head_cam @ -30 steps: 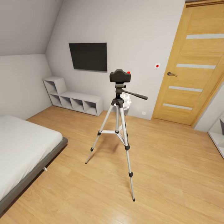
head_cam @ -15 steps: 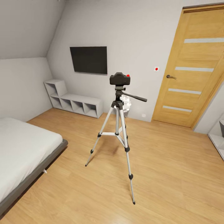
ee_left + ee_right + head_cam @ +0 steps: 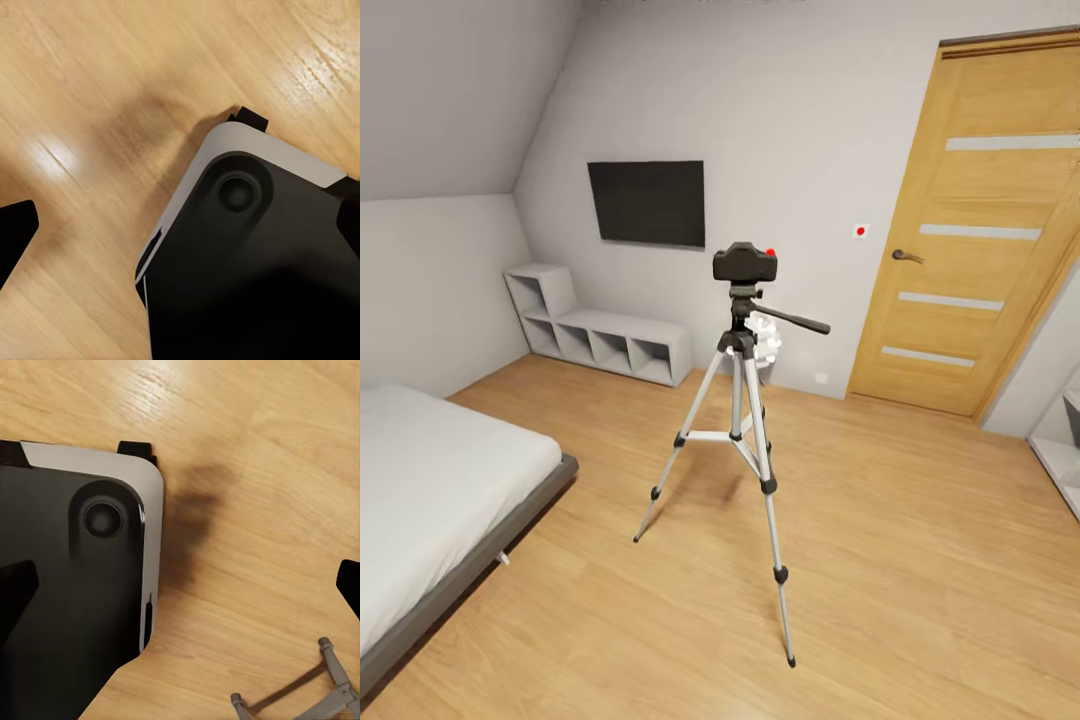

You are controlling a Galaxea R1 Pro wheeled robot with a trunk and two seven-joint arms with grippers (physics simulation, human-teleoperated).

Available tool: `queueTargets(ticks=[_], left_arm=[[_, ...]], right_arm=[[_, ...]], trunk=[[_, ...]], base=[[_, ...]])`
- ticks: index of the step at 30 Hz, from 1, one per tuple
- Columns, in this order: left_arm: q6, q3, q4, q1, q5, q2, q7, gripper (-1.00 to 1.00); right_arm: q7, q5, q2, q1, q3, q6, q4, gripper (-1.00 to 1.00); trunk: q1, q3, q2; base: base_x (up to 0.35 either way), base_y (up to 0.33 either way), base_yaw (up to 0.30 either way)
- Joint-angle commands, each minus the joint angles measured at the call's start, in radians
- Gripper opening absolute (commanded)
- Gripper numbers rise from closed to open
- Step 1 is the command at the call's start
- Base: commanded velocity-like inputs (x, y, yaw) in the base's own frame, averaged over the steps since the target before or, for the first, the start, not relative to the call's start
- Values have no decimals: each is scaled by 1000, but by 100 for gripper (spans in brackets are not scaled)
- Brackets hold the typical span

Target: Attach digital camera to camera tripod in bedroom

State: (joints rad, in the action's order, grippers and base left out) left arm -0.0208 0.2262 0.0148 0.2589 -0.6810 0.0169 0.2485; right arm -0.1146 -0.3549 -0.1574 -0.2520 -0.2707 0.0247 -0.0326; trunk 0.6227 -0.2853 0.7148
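Observation:
In the bedroom the camera tripod (image 3: 737,410) stands upright on the wood floor, silver legs spread, its black handle (image 3: 792,321) pointing right. The black digital camera (image 3: 744,262), with a red button on top, sits on the tripod's head. In the left wrist view my left gripper (image 3: 180,225) hangs open over the floor and my own black base (image 3: 247,277), one fingertip (image 3: 15,232) at the picture's edge. My right gripper (image 3: 184,585) is also open and holds nothing. Beyond it is part of a grey furniture frame.
A grey-framed white bed (image 3: 430,480) fills the left foreground. A low grey cube shelf (image 3: 600,338) and a wall TV (image 3: 647,203) stand behind the tripod. A wooden door (image 3: 980,230) is at the right, with another shelf (image 3: 1060,445) at the far right edge.
The whole head view has shifted: the room sits lower in the picture and slightly farther off, so the camera has moved. The tripod and the digital camera have stayed as they were.

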Motion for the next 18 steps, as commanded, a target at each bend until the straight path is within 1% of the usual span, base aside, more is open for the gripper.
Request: queueTargets(ticks=[1, 18], left_arm=[[-2, 8, 1, 0, -9, 0, 3, 100], [-2, 8, 1, 0, -9, 0, 3, 100]], right_arm=[[-2, -8, -1, -1, -8, 3, -3, 100], [-10, -9, -1, 12, -8, -2, -3, 100]], trunk=[[0, 0, 1], [0, 28, 1]], base=[[0, 0, 0], [0, 0, 0]])
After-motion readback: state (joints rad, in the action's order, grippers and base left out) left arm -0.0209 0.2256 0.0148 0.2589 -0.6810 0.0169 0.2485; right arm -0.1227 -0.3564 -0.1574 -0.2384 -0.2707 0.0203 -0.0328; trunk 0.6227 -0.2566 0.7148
